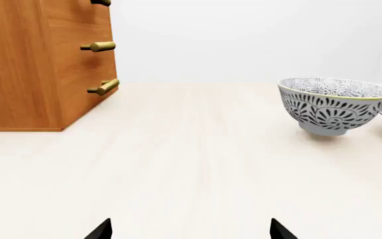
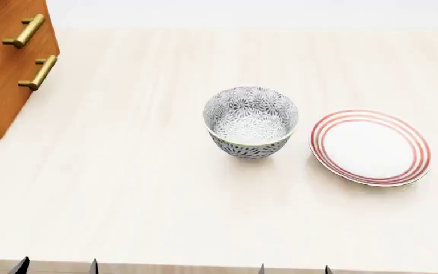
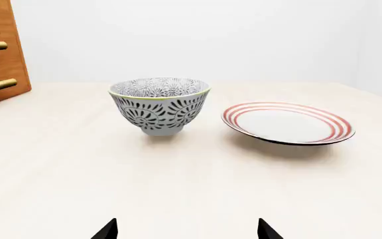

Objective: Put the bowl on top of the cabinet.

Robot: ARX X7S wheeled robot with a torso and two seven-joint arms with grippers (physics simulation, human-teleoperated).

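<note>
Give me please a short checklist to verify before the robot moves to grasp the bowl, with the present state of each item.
1. Bowl stands upright on the table: ok.
2. Bowl is empty inside: ok.
3. Bowl is apart from the plate, with a gap between them: ok.
4. Right gripper fingers are spread and hold nothing: ok.
5. Left gripper fingers are spread and hold nothing: ok.
6. Top of the cabinet is free for the bowl: cannot tell, it is out of every view.
</note>
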